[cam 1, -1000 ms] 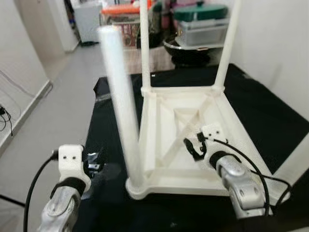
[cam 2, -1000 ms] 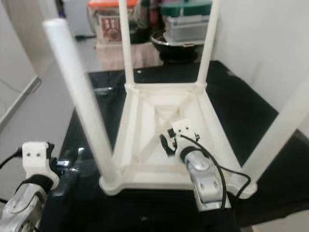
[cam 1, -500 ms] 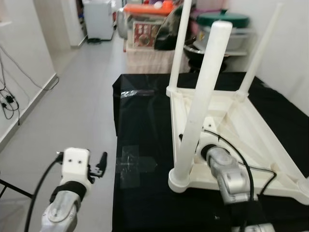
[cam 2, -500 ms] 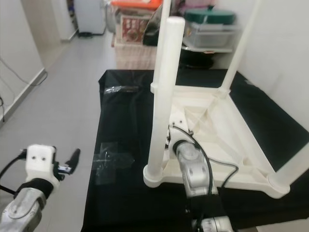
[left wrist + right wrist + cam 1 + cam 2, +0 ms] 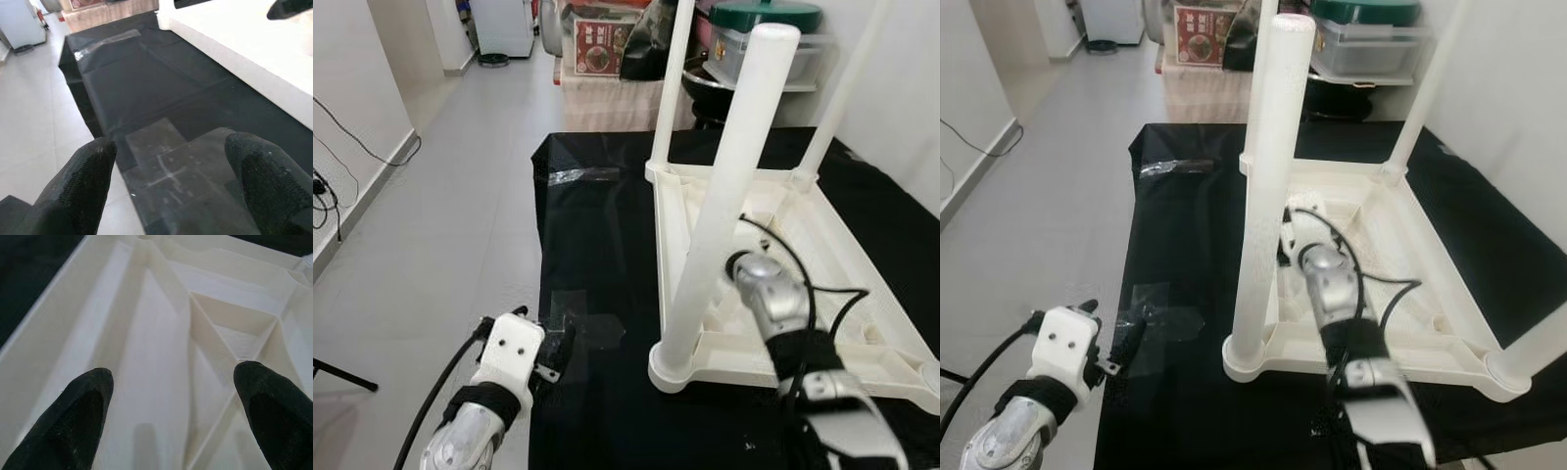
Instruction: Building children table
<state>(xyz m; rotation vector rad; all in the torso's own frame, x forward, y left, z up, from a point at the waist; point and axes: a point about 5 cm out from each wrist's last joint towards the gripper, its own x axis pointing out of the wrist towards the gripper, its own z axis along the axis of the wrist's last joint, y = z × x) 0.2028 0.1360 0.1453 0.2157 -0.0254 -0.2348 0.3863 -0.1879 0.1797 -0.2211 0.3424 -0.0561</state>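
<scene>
left gripper (image 5: 168, 161): jaws released and spread wide, nothing between them; hovers low over the near left edge of the tabletop (image 5: 597, 245), above a patch of clear tape (image 5: 590, 323).

right gripper (image 5: 171, 416): jaws released, wide apart, pointing down into the ribbed underside of the children table (image 5: 783, 255); holding nothing.

tabletop: draped in black cloth, matte, slightly wrinkled; likely gives moderate friction under plastic.

children table: lies upside down on the tabletop, toward its right side, legs up.

material: cream-white moulded plastic, smooth, faintly glossy.

shape: shallow rectangular tray form, raised rim, diagonal stiffening ribs crossing at the centre, round socket at each corner.

near leg (image 5: 724, 186): plain round tube, seated upright in the near left corner socket (image 5: 677, 364); blunt closed top.

far legs: far left leg (image 5: 671, 83) and far right leg (image 5: 842, 93) stand upright in the far corners, thinner-looking with distance.

handling (judgement): light, stiff, hollow; probably slippery against hard black fingers; tall legs give leverage, so easily tipped or slid on the cloth.

hold (judgement): rim or a rib for the slab; legs low near the socket, not at the tip.

background: grey tiled floor (image 5: 440, 166) to the left; storage boxes (image 5: 764, 39) beyond the far edge.
</scene>
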